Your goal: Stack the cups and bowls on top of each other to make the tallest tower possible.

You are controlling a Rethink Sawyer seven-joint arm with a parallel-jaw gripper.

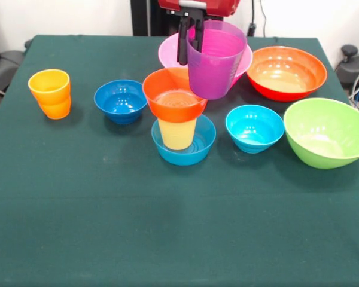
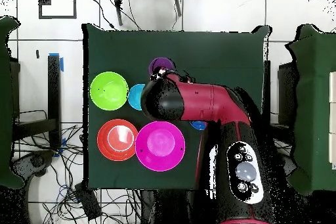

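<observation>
And there the gripper (image 1: 191,45) was, clamped on the rim of the purple cup (image 1: 215,60), one finger inside and one outside, holding it tilted in the air just above and beside the tower (image 1: 176,122): the mid-blue bowl (image 1: 197,149) at the base, the yellow cup (image 1: 177,133) upright in it, the small orange-red bowl (image 1: 173,95) on top. The orange cup (image 1: 49,94) stood well apart near the table's (image 1: 167,227) edge.

I am seeing my gripper (image 1: 190,45) hanging down from the red wrist block at the top edge of the front view, its dark fingers (image 1: 183,48) pointing down at a slight tilt and pinching the rim of the purple cup (image 1: 215,60), one finger outside the wall and one inside. From overhead, my red and black arm (image 2: 197,103) is reaching out from the base, elbow bent, its bulk hiding the fingers.
</observation>
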